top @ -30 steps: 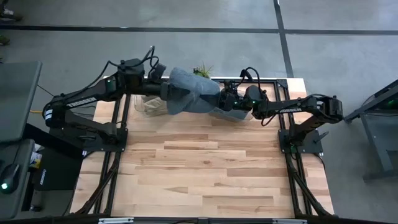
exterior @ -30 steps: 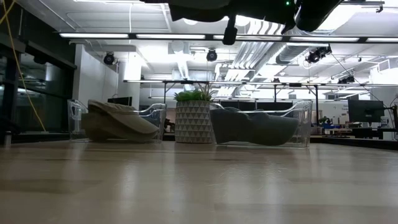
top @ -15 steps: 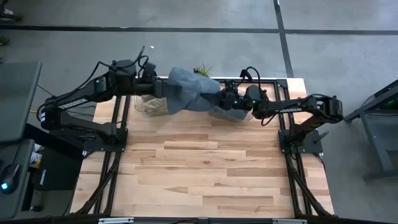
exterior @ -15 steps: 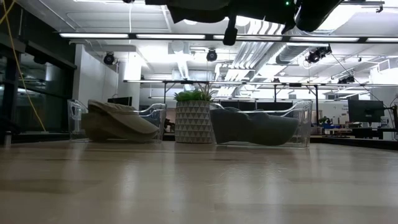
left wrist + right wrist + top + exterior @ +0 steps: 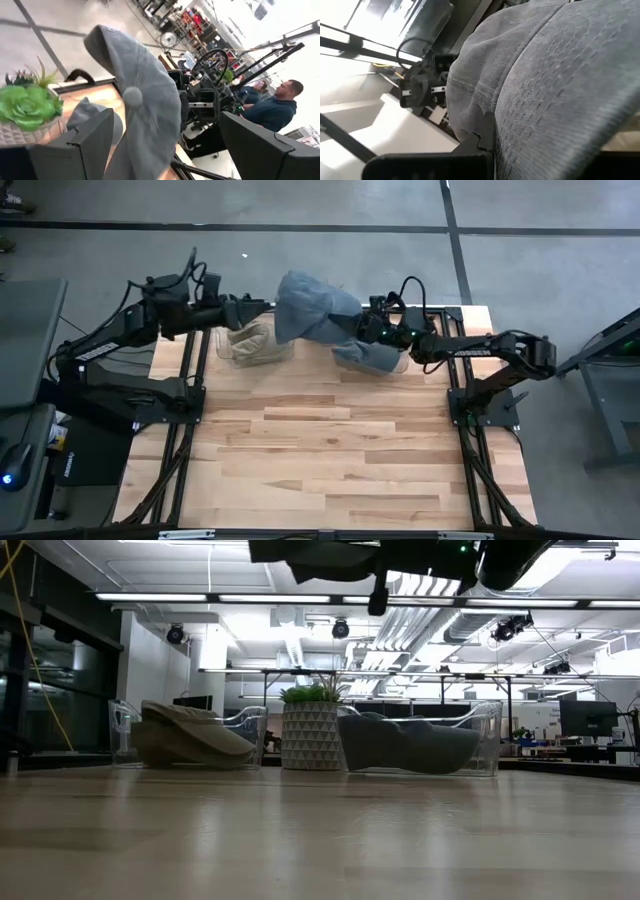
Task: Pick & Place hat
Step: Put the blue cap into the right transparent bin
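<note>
A blue-grey hat (image 5: 312,312) hangs high over the table's far edge, with my right gripper (image 5: 362,332) shut on its right end. My left gripper (image 5: 262,308) stands open just left of the hat. In the left wrist view the hat's crown with its top button (image 5: 132,95) shows between the two open fingers, farther off and apart from them. In the low view the hat (image 5: 320,552) and both arms are only dark shapes at the top. My right gripper holds the hat's cloth at its right-hand end (image 5: 485,120), coming in about level from the table's right. A dark finger shows on top of the cloth at the place of contact. The hat is lifted clear and reaches out leftward from the gripper.
At the far edge stand a clear bin with beige hats (image 5: 250,340), a potted plant (image 5: 310,735) and a clear bin with blue-grey hats (image 5: 375,358). The wooden table (image 5: 330,450) stretches toward the near edge. People (image 5: 277,107) show in the room beyond.
My left gripper has drawn back toward the table's left edge, out from the hat, and stays open. The hat stays in my right gripper, has shifted toward the far edge, and now uncovers the beige hats below.
</note>
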